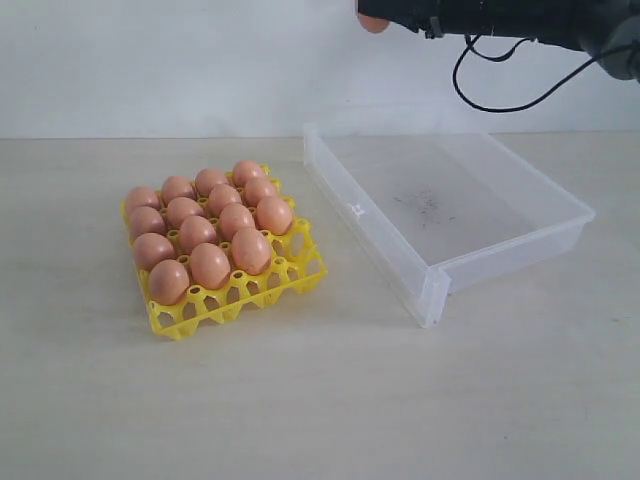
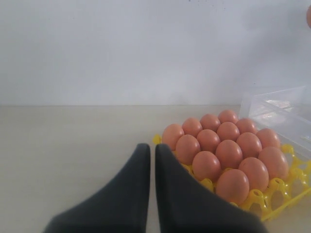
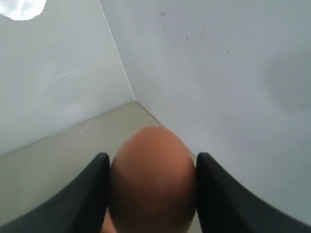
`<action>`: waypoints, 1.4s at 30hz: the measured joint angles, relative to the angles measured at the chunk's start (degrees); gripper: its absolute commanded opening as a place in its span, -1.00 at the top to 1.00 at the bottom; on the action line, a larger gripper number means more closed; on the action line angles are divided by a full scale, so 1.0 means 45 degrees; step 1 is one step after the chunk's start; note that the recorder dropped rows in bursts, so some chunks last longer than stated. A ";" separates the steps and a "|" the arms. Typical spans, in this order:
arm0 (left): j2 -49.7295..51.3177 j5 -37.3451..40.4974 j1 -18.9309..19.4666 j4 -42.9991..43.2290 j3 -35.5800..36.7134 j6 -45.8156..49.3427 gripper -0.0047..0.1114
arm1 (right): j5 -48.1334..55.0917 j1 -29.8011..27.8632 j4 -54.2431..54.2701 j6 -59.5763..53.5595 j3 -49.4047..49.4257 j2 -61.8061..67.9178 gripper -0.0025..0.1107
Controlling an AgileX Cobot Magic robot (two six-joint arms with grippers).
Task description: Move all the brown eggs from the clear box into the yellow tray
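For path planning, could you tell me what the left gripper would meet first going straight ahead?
Likely only bare beige table, then the white wall; the yellow plastic egg tray lies aside.

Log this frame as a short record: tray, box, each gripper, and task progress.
yellow tray: fifteen brown eggs seated in its cells
clear box: no eggs inside, dark scuffs on the floor
right gripper: shut on held egg, high up at the exterior view's top edge
left gripper: shut, holding nothing, raised beside the tray
progress: box emptied; the last egg is in the right gripper, not yet in the tray
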 measured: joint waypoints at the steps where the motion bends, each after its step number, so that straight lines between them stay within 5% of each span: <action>1: 0.0000 0.0000 0.0000 0.0000 0.0000 0.0000 0.85 | 0.0058 0.0048 -0.0119 0.0355 0.0000 0.0000 0.96; 12: 0.0000 0.0000 0.0000 0.0000 0.0000 0.0000 0.85 | 0.0192 0.2562 -0.2438 0.1590 0.0000 0.0010 0.96; 20: 0.0000 0.0000 0.0000 0.0000 0.0000 0.0000 0.85 | 0.0197 0.2228 -0.3963 0.2432 0.0000 0.0010 0.96; 24: 0.0000 0.0000 0.0000 0.0000 0.0000 0.0000 0.85 | -0.1732 0.1503 -0.6944 0.5018 0.0000 -0.0106 0.96; 31: 0.0000 0.0000 0.0000 0.0000 0.0000 0.0000 0.85 | -0.7544 0.0949 -1.6887 1.1473 0.0000 -0.0739 0.96; 36: 0.0000 0.0000 0.0000 0.0000 0.0000 0.0000 0.85 | -1.0266 0.1021 -1.8130 1.4515 0.0000 -0.0767 0.96; 42: 0.0000 0.0000 0.0000 0.0000 0.0000 0.0000 0.85 | -1.0977 0.1339 -2.1874 1.5492 0.0115 -0.0943 0.96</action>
